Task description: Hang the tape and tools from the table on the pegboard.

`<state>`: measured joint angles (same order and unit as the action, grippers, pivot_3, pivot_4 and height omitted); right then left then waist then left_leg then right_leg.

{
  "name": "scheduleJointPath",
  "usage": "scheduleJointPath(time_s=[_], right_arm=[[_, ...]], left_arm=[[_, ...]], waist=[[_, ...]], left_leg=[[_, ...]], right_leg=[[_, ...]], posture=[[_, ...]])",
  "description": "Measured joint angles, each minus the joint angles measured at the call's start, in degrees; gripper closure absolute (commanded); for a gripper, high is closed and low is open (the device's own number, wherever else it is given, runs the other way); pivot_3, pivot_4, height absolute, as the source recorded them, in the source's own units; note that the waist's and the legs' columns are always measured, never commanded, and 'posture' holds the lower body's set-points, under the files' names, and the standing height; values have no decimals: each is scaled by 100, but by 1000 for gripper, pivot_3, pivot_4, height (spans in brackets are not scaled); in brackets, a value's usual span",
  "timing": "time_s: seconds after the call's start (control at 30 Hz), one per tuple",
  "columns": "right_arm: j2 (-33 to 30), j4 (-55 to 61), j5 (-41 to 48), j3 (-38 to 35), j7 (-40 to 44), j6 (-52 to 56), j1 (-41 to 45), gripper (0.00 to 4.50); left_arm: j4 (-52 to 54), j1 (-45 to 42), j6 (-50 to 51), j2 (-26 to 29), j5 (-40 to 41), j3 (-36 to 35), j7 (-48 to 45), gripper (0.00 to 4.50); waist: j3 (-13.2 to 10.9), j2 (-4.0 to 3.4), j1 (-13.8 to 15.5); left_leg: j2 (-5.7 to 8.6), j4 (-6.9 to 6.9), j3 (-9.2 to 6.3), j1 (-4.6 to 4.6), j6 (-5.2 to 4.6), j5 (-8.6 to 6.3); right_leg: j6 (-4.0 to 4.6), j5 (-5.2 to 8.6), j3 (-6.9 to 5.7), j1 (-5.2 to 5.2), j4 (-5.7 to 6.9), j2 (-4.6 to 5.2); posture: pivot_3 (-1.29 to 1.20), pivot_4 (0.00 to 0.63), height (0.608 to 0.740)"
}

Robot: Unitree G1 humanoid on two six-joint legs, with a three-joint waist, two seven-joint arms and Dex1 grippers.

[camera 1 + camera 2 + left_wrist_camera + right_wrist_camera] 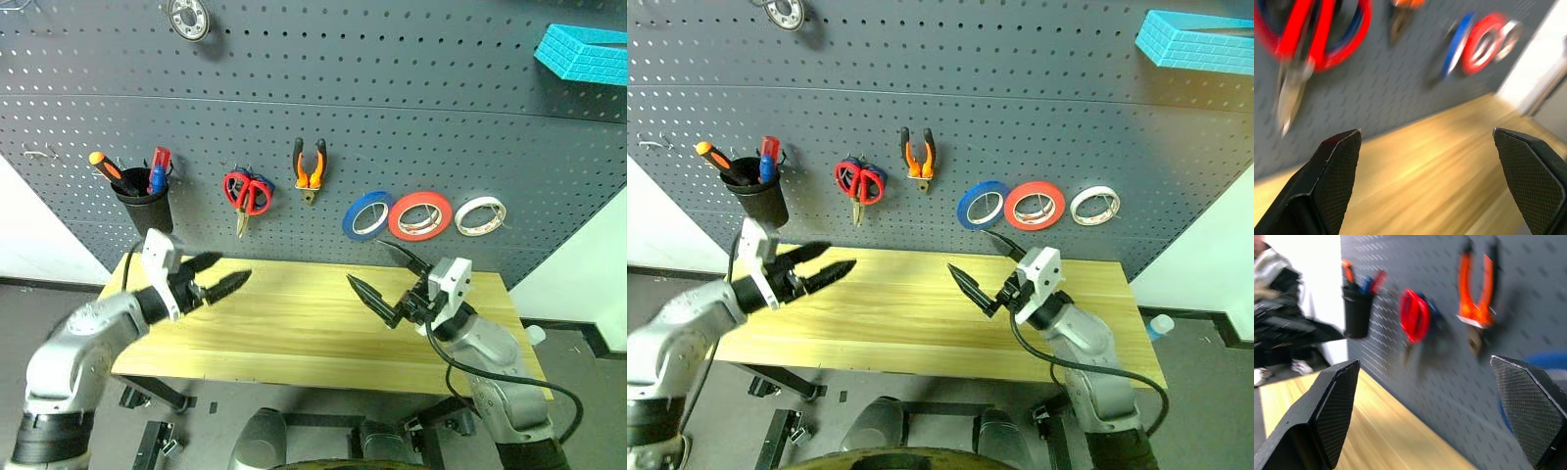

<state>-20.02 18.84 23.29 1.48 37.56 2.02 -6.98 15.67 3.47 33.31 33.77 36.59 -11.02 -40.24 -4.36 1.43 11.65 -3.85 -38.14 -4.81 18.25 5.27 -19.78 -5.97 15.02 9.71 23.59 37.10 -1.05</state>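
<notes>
So the pegboard (411, 108) is pretty well stocked: the red-handled scissors (248, 194) hang on a hook with a blue-handled pair tucked right behind them, the orange-and-black pliers (310, 168) hang just to their right, handles up, and further right there's a row of three rolls, blue roll (367, 214), then the red tape (420, 215), then the white roll (480, 215), the blue and red ones overlapping a bit at the edges. Off to the left on the board is a black cup (142, 201) with an orange-handled screwdriver (104, 164) and a couple of red and blue handled bits poking out. A round metal thing (188, 17) hangs up top, and a turquoise block (582, 52) sits in the upper right corner. The wooden bench (313, 333) below has nothing lying on its top that I can see. Both arms are out over it: the left hand (219, 271) hovers above the left end with its two black fingers spread wide, pointing right along the bench, and the right hand (382, 279) is over the right half, fingers also spread wide, pointing left and slightly up toward the board. Neither one is pinching anything. In the right wrist view there's a person (1276, 293) standing off past the left end of the bench.
</notes>
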Motion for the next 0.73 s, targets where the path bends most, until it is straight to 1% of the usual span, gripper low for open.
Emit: scheduleJointPath(time_s=[0.07, 0.17, 0.27, 0.37, 0.57, 0.73], right_arm=[[1, 7, 0, -63, -76, 33, -173, 0], [33, 106, -1, -133, -310, 157, -484, 0], [99, 113, 10, -354, -634, 349, -767, 0], [141, 112, 57, -554, -742, 361, -916, 0], [283, -16, 401, -760, -269, -86, -1170, 0], [347, -127, 564, -990, 95, -550, -1519, 0]], left_arm=[[3, 197, -134, -205, -116, 63, 82, 21], [-21, 364, -616, -526, -444, 51, 353, 21], [-158, 443, -1028, -849, -661, -39, 597, 21], [-231, 463, -1177, -998, -739, -36, 633, 21], [-538, 118, -1280, -1121, -728, 13, 533, 21], [-716, 141, -1456, -1180, -710, -47, 434, 21]], waist=[[3, 3, 33], [52, -14, 47], [83, -18, 24], [106, -21, 0], [142, -41, -20], [144, -44, -24]], left_leg=[[0, 1, -3, 8, 0, 0], [0, 1, -3, 7, 0, 0], [1, 0, -1, 7, 0, 0], [1, 0, -1, 3, 0, 0], [1, 1, -1, 3, 0, -1], [1, 5, -1, 7, -2, -2]], right_leg=[[0, -1, -1, 19, 3, 0], [1, 0, 0, 13, -1, 1], [0, 0, 0, 2, -3, 1], [-23, 14, 0, 3, -2, 0], [-29, 18, 0, 5, -5, 0], [-33, 21, 0, 8, -6, 0]], posture=[[409, 0, 727], [406, 0, 727], [407, 0, 727], [398, 0, 727], [395, 0, 727], [401, 0, 727]])
